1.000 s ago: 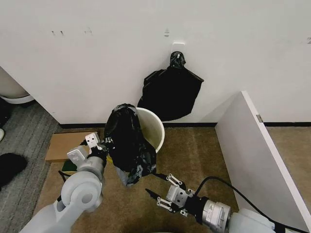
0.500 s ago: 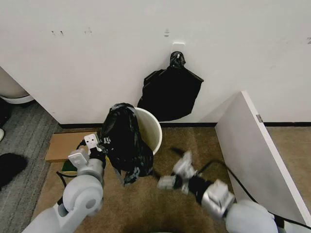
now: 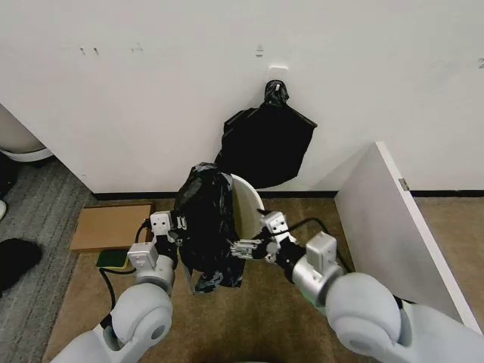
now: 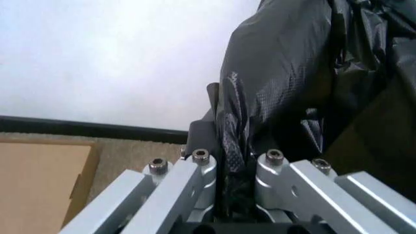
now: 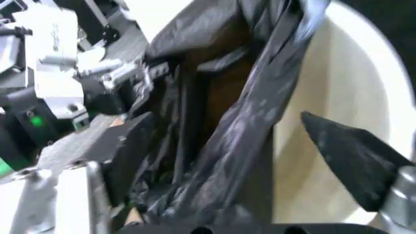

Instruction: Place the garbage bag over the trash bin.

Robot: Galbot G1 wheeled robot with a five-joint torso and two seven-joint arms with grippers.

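At frame centre, one garbage bag (image 3: 206, 227) drapes one trash bin (image 3: 247, 208). My left gripper (image 3: 180, 224) clamps the bag's left edge; my right gripper (image 3: 240, 248), fingers spread, straddles its right edge.

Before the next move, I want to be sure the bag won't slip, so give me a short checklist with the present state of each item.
1. Left hand gripping the garbage bag: ok, the film is pinched between its fingers in the left wrist view.
2. Right hand open around the bag: ok, its fingers straddle a fold and are starting to close.
3. Bag mouth spread over the trash bin rim: not ok, the bag hangs bunched at the bin's near side.
4. Bin upright: ok.
5. Bag free of the black bundle on the wall: ok, they are apart.
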